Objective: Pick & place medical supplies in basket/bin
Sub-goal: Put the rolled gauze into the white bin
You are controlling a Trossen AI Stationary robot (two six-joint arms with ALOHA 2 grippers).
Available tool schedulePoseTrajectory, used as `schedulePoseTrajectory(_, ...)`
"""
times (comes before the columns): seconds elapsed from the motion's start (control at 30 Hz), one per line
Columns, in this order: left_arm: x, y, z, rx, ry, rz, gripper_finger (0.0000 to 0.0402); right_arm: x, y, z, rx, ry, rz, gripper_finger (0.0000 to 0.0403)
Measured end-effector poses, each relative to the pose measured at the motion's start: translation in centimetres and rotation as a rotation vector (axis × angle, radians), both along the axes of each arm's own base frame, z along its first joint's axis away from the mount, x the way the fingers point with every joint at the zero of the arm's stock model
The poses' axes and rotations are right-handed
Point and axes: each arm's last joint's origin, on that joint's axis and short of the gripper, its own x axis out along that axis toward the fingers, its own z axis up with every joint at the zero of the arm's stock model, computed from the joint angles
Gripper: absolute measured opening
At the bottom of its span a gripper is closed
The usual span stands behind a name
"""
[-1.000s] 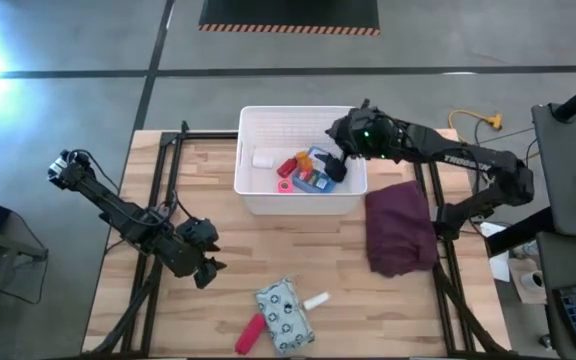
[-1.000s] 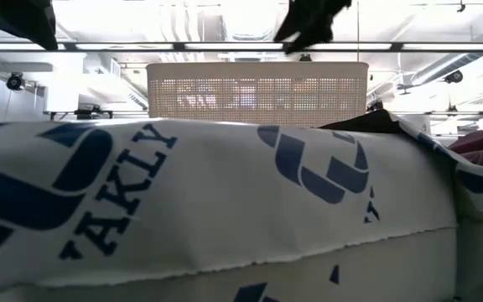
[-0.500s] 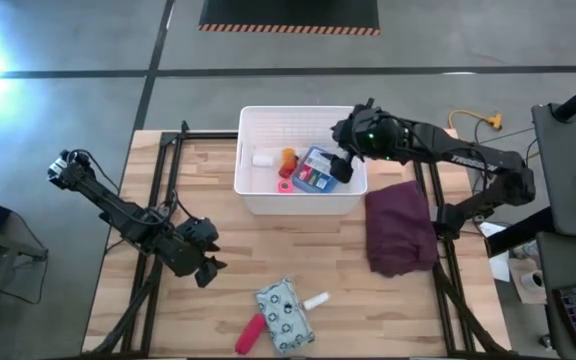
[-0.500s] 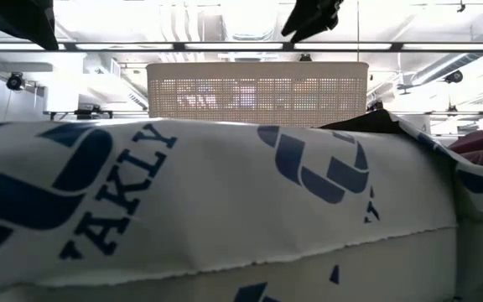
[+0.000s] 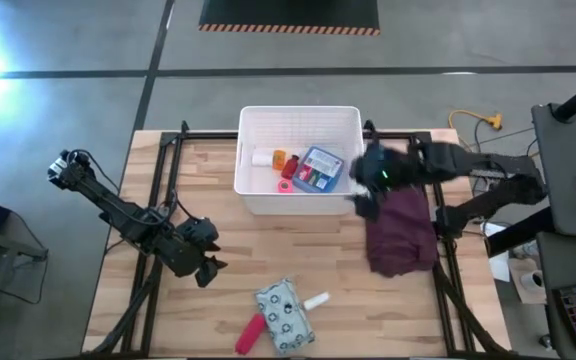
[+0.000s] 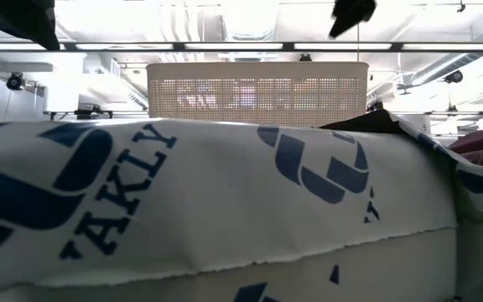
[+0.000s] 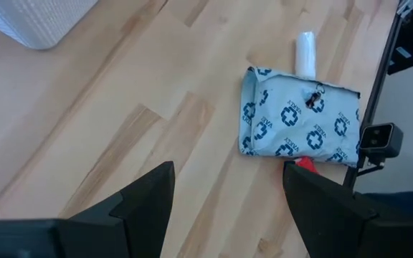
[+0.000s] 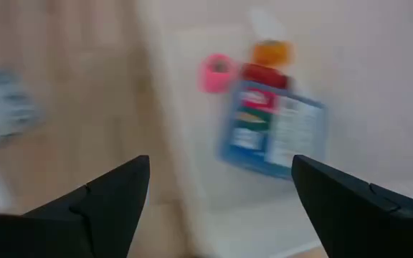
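The white ribbed basket (image 5: 300,125) stands at the table's far middle. In it lie a blue flat packet (image 5: 318,169), a pink roll of tape (image 5: 285,185), a red and orange item (image 5: 281,163) and a small white piece (image 5: 260,158). My right gripper (image 5: 363,203) hangs open and empty beside the basket's near right corner, over the far edge of the maroon cloth (image 5: 401,230). Near the table's near edge a white patterned pouch (image 5: 283,315) lies flat, with a red tube (image 5: 250,335) and a small white bottle (image 5: 315,300) beside it. My left gripper (image 5: 206,268) waits open, left of the pouch.
The low view is mostly filled by the patterned pouch (image 6: 208,193) close in front, with the basket (image 6: 257,91) behind it. Black frame rails run along the table's left and right sides. Bare wood lies between the basket and the pouch.
My right gripper has drawn back from over the basket's inside toward the table's near right, and now hangs past the basket's near right corner above the maroon cloth. The blue packet stays behind, lying flat in the basket.
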Motion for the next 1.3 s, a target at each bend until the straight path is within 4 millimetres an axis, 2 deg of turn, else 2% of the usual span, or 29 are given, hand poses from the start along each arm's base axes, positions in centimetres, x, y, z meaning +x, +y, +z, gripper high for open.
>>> schedulePoseTrajectory(0.07,0.0,0.1,0.0,0.017,-0.011,0.009,0.0242,-0.4,2.3,-0.2,0.034,-0.005,0.051,0.0329)
schedulePoseTrajectory(0.13,0.0,0.1,0.0,0.027,-0.016,0.011,0.0242,-0.5,4.9,-1.4,0.062,0.025,0.116,0.0329)
schedulePoseTrajectory(0.3,0.1,0.1,0.0,0.033,-0.020,0.015,0.0242,0.2,11.3,-7.6,0.091,0.142,0.266,0.0329)
schedulePoseTrajectory(0.43,0.1,0.1,0.0,0.040,-0.020,0.006,0.0242,1.5,14.5,-12.2,0.146,0.134,0.356,0.0329)
schedulePoseTrajectory(0.53,0.1,0.1,0.0,0.040,-0.020,0.006,0.0242,2.9,15.6,-15.2,0.211,0.142,0.376,0.0329)
schedulePoseTrajectory(0.73,0.1,0.1,0.0,0.040,-0.019,0.006,0.0242,5.7,17.5,-19.4,0.196,0.168,0.467,0.0329)
schedulePoseTrajectory(0.9,0.1,0.1,0.0,0.040,-0.019,0.005,0.0242,7.7,18.8,-21.4,0.160,0.212,0.557,0.0328)
schedulePoseTrajectory(1.0,0.0,0.1,0.0,0.041,-0.017,0.004,0.0242,8.6,19.1,-21.5,0.156,0.168,0.578,0.0321)
schedulePoseTrajectory(1.1,0.0,0.1,0.0,0.042,-0.015,0.004,0.0242,8.9,19.1,-21.7,0.182,0.120,0.582,0.0300)
schedulePoseTrajectory(1.3,0.0,0.1,0.0,0.045,-0.012,0.001,0.0242,9.2,19.2,-24.2,0.183,0.174,0.574,0.0245)
